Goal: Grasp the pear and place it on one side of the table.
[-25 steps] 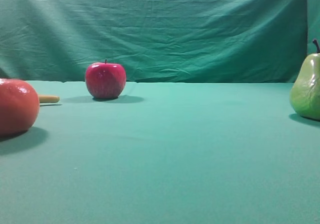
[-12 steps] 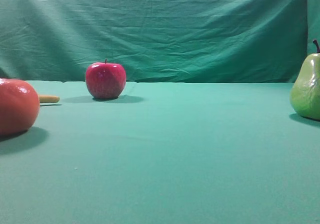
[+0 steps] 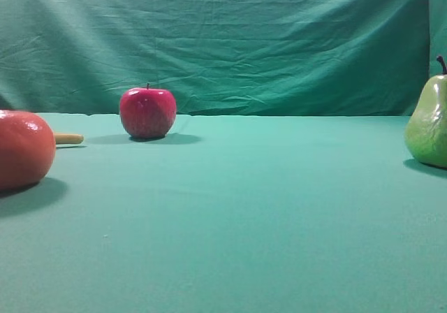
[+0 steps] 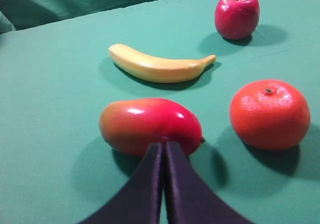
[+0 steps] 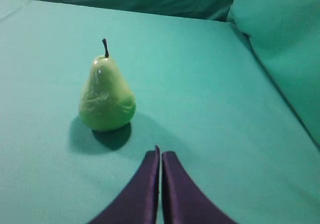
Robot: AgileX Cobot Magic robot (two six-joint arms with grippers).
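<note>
while both tools sit pressed together, holding nothing: pear (image 5: 106, 97) upright on surface (image 5: 200, 84), stem up, wide base down, casting shadow toward camera in right wrist view. right tool (image 5: 160, 156) tips just short of that shadow, apart from pear, pointing slightly right of it. in high view pear (image 3: 427, 121) at far right edge, partly cut off by frame, well apart from other fruit.

left tool (image 4: 163, 151) fingers flush against each other, tips overlapping near side of mango (image 4: 150, 125) in left wrist view; cannot tell if touching it or just in front. mango lying on its side, red with yellow-green left end. orange (image 4: 270, 114) right of mango, near but apart, stem scar up. banana (image 4: 160, 66) beyond mango, lying flat, curved, tip pointing right. apple (image 4: 237, 15) farthest, beyond banana tip, upright with stem up.

high view: apple (image 3: 147, 112) upright toward back left, near backdrop (image 3: 230, 40). orange (image 3: 24, 149) at left edge, closer to camera, partly cut off. banana (image 3: 68, 138) end poking out from behind orange. no tool visible in high view. surface (image 3: 230, 222) smooth teal cloth, backdrop wrinkled green.
</note>
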